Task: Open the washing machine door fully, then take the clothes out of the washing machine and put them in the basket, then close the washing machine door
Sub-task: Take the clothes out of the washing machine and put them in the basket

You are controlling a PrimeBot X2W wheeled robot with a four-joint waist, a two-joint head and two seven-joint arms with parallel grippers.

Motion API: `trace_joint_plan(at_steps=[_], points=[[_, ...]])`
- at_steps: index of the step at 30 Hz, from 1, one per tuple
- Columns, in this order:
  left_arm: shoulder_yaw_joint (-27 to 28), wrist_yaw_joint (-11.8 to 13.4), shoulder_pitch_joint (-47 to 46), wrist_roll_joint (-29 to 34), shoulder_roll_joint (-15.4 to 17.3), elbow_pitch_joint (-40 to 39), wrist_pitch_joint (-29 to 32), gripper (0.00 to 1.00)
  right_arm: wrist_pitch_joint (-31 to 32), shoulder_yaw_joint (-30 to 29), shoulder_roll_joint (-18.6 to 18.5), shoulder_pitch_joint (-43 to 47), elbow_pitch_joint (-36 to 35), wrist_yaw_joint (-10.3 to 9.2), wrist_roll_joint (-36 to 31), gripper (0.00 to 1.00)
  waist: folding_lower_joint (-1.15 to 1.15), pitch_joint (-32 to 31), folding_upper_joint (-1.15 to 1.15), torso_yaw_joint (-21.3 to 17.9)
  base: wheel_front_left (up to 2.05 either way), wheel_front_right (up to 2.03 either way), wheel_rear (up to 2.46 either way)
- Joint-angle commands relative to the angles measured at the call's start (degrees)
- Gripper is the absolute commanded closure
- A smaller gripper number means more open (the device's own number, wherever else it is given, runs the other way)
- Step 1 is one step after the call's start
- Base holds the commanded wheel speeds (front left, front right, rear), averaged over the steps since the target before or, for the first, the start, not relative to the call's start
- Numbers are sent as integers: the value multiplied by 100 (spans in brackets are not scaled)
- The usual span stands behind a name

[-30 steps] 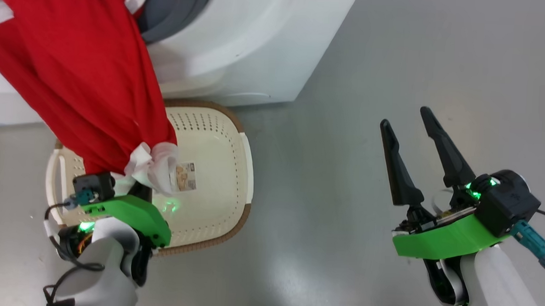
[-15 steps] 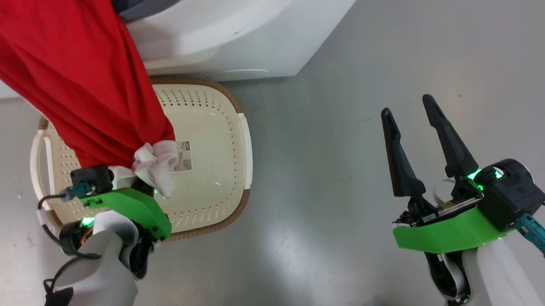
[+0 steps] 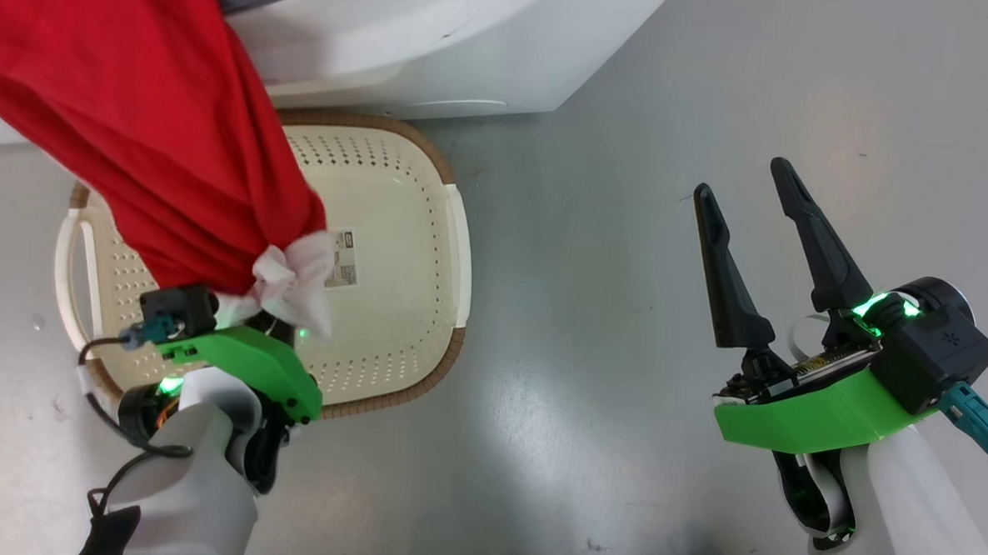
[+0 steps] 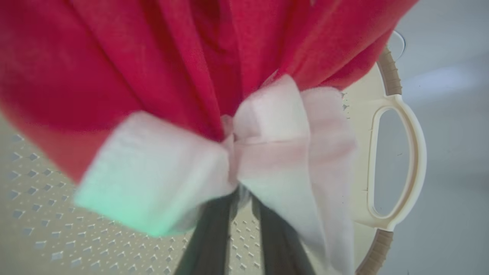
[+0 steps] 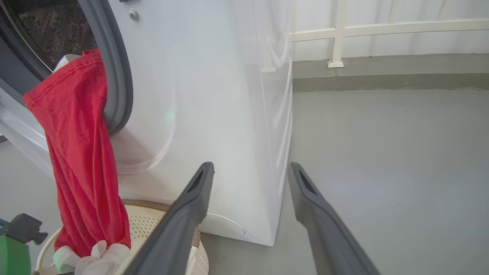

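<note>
- Left gripper (image 4: 244, 208): jaws starting to open on a bunch of the jersey's (image 3: 159, 121) white trim, held above the basket (image 3: 456, 226).
- Right gripper (image 3: 742, 178): jaws wide apart and holding nothing, over the floor (image 3: 592, 332), well to the right of the basket.
- Jersey: drawn out into a long, narrow hank. Its long axis runs from the bunched trim low over the basket, up and away to the washer (image 3: 437, 50). The far end lies over the gasket (image 5: 118, 88) at the drum mouth.
- Risk: if released now, the far end would likely stay caught on the gasket. It could also slide down the washer front onto the basket rim or the floor, because the jersey is long and the basket small.
- Risk: the grip is on trim only, so a hard pull could slip it free.
</note>
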Motion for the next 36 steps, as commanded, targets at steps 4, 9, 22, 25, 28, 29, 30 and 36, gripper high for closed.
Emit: trace_joint_plan(at_steps=[4,9,22,25,28,29,30,36], points=[[-29,-15,39,-10,113,-20,-78,0,-36,97,11,30,-145,35,-86,0,0,20,0,32,0,0,0],[-48,93,-27,12,117,-27,-93,0,-36,86,11,24,-123,35,-75,0,0,9,0,64,0,0,0],[420,448,265,536,304,-1367,-97,0,-36,0,11,97,-128,35,-91,0,0,-111,0,185,0,0,0],[673,520,451,717,333,-1992,-97,0,-36,-1,11,115,-126,35,-93,0,0,-143,0,205,0,0,0],[931,560,724,926,321,-2664,-97,0,-36,-12,11,133,-127,35,-96,0,0,-180,0,222,0,0,0],[1001,567,825,1000,308,-2894,-97,0,-36,-17,11,142,-127,35,-99,0,0,-194,0,228,0,0,0],[1069,555,927,1052,296,-3092,-97,0,-36,-20,11,148,-126,35,-100,0,0,-204,0,231,0,0,0],[1399,573,1512,1384,229,-4339,-97,0,-36,-27,11,174,-122,35,-85,0,0,-261,0,249,0,0,0]])
